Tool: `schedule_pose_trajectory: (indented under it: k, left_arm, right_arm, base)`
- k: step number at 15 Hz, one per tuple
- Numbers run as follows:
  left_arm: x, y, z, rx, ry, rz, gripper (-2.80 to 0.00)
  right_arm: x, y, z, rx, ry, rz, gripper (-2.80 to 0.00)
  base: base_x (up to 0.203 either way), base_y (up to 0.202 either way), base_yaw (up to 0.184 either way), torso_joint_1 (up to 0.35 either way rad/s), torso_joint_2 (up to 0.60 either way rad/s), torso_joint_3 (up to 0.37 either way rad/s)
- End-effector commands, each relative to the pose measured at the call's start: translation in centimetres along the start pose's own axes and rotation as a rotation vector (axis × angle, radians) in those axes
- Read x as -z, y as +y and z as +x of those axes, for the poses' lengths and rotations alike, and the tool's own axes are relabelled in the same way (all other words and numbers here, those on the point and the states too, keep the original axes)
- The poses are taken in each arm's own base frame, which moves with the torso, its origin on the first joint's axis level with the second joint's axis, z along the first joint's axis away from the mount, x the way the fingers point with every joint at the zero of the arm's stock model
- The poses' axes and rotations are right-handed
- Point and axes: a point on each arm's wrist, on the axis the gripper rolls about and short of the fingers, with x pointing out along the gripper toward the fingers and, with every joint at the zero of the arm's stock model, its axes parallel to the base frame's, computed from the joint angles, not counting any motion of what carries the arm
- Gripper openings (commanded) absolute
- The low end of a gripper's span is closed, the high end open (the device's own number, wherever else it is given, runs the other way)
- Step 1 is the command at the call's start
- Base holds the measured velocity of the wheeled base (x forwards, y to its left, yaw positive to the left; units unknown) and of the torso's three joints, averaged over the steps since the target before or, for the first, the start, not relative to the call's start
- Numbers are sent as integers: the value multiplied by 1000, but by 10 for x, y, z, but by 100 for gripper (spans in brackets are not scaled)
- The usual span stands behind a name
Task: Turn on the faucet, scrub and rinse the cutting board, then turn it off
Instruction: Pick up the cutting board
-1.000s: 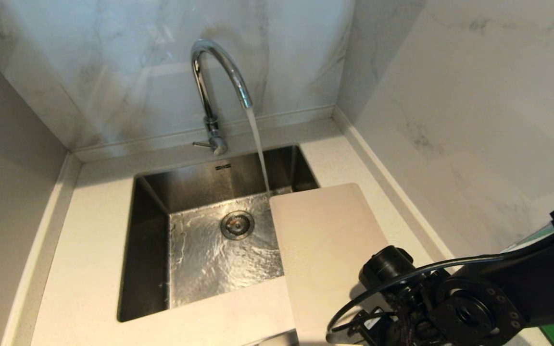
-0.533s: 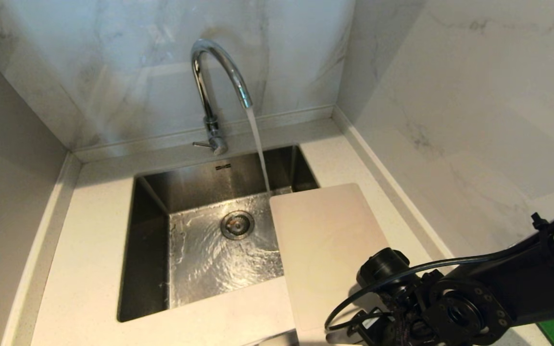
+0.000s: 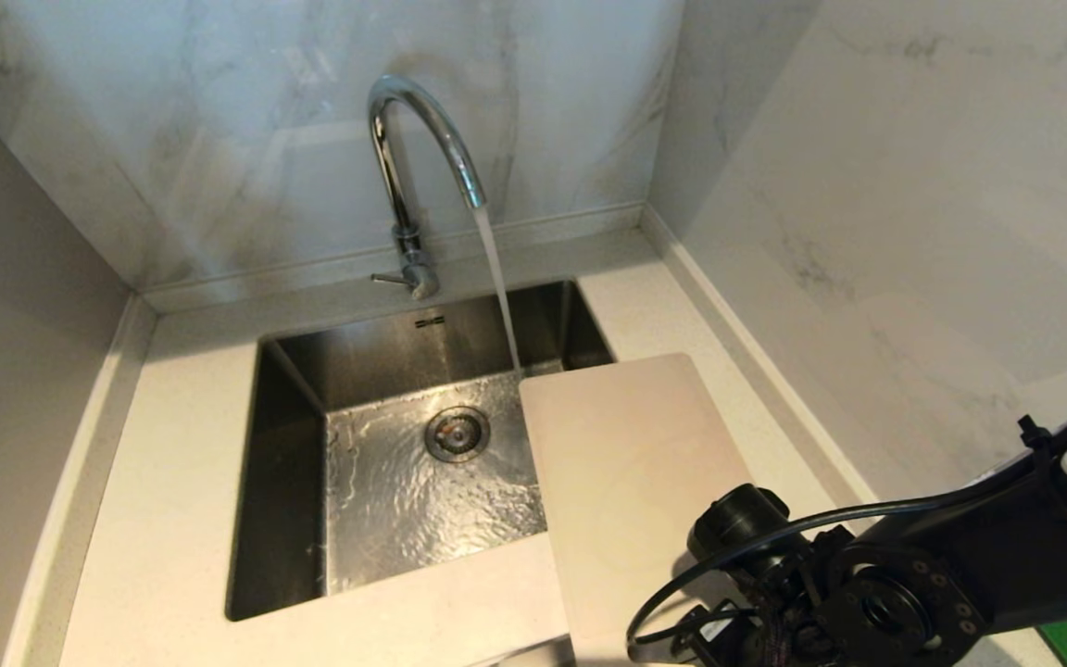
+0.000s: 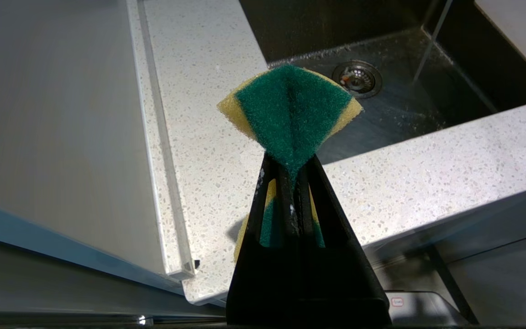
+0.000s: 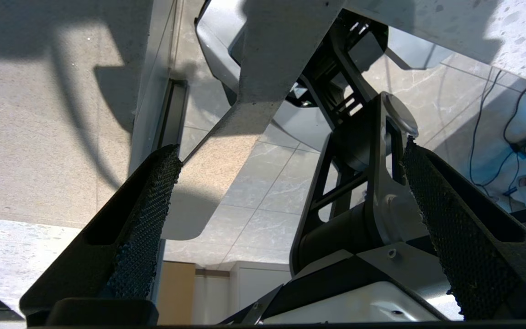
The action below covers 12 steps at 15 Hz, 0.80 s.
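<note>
One cutting board (image 3: 631,482) lies flat on the speckled countertop (image 3: 172,500) at the right of the steel sink (image 3: 293,482), its far left corner reaching over the basin and its near end jutting past the counter's front edge. From the back rim the chrome faucet (image 3: 408,148) arches forward, and its stream of water (image 3: 499,287) falls into the basin just beside the board's far corner, rippling toward the drain (image 3: 457,433).

At the lower right of the head view the right arm (image 3: 941,584) covers the board's near right corner, and its fingers are cut off by the frame. Only the right wrist view shows the right gripper (image 5: 290,192): its ribbed fingers (image 5: 146,219) stand wide apart over the board's overhanging end (image 5: 240,132), one finger close beside that edge, with nothing gripped between them.

Only the left wrist view shows the left gripper (image 4: 290,171), out of the head view, clamped tight on a folded green-and-yellow sponge (image 4: 290,109) above the counter's front left corner. The board's slot handle cannot be made out in any view.
</note>
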Motion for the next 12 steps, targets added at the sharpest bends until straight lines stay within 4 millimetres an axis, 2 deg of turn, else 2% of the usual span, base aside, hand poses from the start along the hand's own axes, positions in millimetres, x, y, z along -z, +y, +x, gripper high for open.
schedule_pose_trajectory:
  k: [1, 6, 12]
  left_arm:
    - [0, 0, 0, -1, -1, 0, -280]
    - [0, 0, 0, -1, -1, 0, -280]
    - [0, 0, 0, -1, -1, 0, -280]
  right_arm:
    - [0, -2, 1, 8, 2, 8, 0]
    - [0, -2, 2, 10, 4, 10, 0]
    - [0, -1, 13, -21, 1, 6, 0]
  base:
    - [0, 0, 0, 0, 0, 0]
    - [0, 0, 0, 0, 0, 0]
    - [0, 0, 0, 0, 0, 0]
